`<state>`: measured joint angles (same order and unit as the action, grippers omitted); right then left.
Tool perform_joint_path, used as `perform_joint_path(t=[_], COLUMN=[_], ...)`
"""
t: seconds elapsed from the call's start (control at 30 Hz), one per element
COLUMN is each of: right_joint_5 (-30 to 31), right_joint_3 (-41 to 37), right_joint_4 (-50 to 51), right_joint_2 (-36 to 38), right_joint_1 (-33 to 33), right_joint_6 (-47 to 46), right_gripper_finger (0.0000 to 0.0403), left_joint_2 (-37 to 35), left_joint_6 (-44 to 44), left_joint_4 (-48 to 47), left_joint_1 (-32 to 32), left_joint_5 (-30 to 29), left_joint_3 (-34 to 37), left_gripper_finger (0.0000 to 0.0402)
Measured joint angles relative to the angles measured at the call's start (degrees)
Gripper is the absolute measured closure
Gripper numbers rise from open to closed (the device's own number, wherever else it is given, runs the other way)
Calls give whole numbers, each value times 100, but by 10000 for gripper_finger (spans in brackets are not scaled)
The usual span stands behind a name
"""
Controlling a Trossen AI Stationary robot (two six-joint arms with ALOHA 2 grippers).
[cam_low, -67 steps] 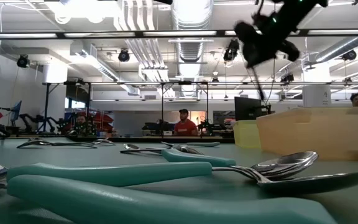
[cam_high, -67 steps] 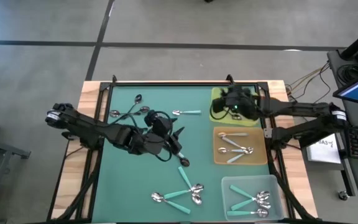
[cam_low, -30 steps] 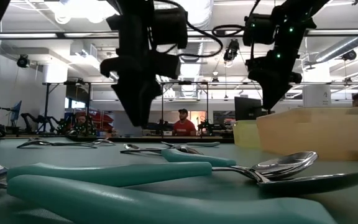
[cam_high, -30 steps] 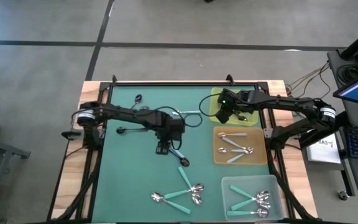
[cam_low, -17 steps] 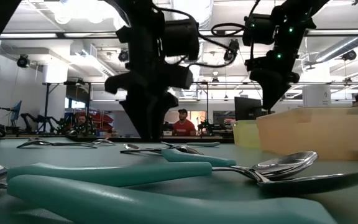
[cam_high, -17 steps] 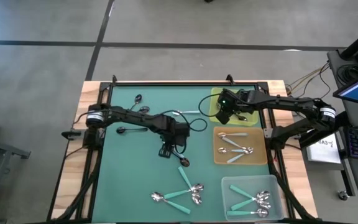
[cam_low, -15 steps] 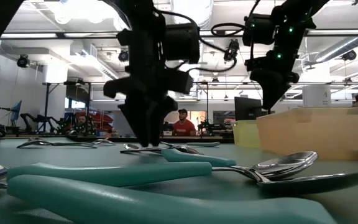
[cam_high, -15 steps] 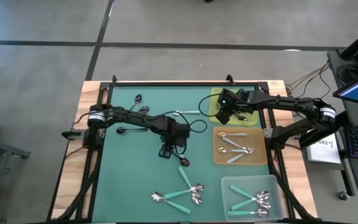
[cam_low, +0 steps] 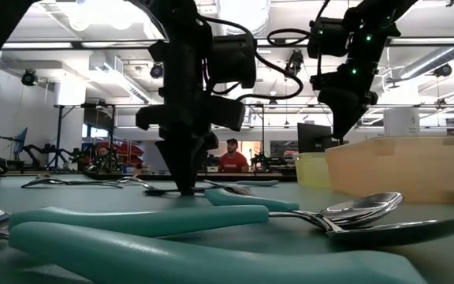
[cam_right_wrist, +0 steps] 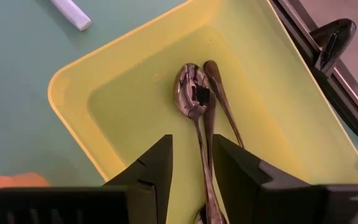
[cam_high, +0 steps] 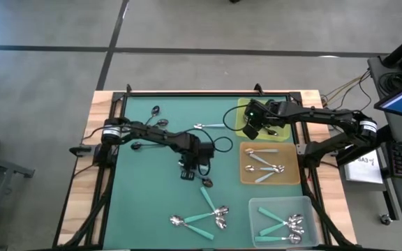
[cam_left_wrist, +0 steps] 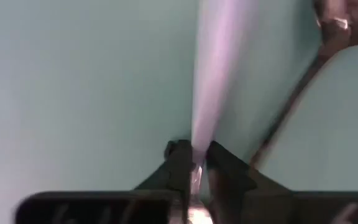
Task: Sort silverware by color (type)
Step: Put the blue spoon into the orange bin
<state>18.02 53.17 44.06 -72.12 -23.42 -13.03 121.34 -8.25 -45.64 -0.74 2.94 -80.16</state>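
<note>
My left gripper stands at mid-table, pointing straight down, its tips on the green mat. It is shut on a spoon with a pale blue handle. A dark-handled spoon lies on the mat just beside that one. My right gripper hangs open above the yellow tray, touching nothing. Three dark spoons lie flat in that tray, under the gap between its fingers. My left gripper pinches the pale blue handle between its two fingers, which lie across it. The fingers come from above, pointing down. The handle runs on along the mat away from the fingers; which end of it they have does not show.
Teal-handled spoons lie near the front edge, dark spoons at the far left, a pale blue one at the back. At the right stand an orange tray and a clear tray, both with spoons.
My left gripper has come down from above the mat until its tips reach it, drifting a little toward the near edge. My right gripper has stayed above the yellow tray.
</note>
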Motion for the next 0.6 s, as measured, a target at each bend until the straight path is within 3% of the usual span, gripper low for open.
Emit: perform_joint_path(t=[0.33, 0.6], right_joint_5=[-58, -304], right_joint_3=[0, 0], right_joint_4=[-1, -145], right_joint_2=[69, 579], right_joint_1=[0, 14], right_joint_6=[-707, -914], right_gripper_finger=[316, 319], left_joint_2=[-428, -1348], left_joint_6=[649, 1560], left_joint_4=[154, 1046], left_joint_1=[-166, -468], left_joint_5=[92, -1050], left_joint_3=[73, 605], left_gripper_finger=[396, 398])
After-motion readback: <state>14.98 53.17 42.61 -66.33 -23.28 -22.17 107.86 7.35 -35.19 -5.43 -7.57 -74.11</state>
